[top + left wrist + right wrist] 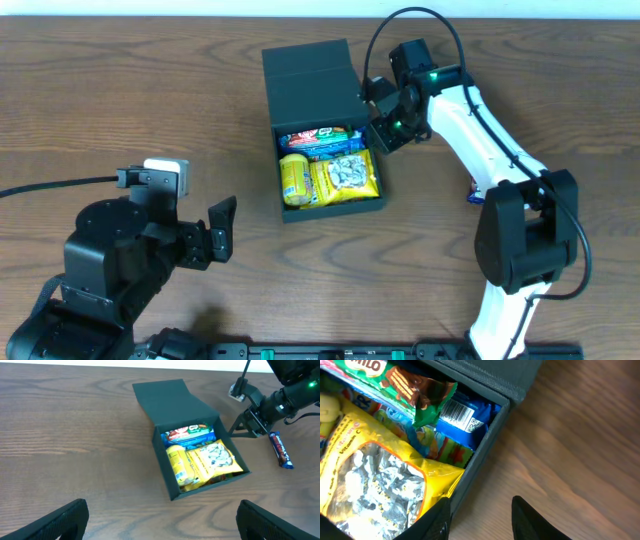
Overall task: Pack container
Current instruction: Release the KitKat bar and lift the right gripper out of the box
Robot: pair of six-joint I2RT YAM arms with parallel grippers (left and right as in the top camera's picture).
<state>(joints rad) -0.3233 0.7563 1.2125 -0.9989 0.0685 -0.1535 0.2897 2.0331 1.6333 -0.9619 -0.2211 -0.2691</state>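
Closest to the overhead lens is my left arm's dark bulk in the lower left corner. Its left gripper (218,232) points right, jaws spread wide with nothing between them. Bare table (130,90) lies between it and the container (335,208), which sits mid-table toward the far edge, its lid (310,72) flipped back. There is open room on the box's left side. On the right side my right gripper (385,125) sits close against the far right corner, and its white arm runs down that side.

From the left wrist, my own fingers (60,522) frame the bottom corners, well apart from the box. The front and left walls stand clear of everything, with open wood all round them. A candy bar (280,450) lies on the table to the right, beyond the right gripper.

From the right wrist, both fingertips (536,521) hang low with a gap between them, gripping nothing. One tip is just beside the box's wall; I cannot tell whether it touches. Inside, a yellow packet (375,480) presses up to that wall, with a Milo packet (395,380) and a blue packet (470,415) at the corner. Bare wood lies outside the rim.
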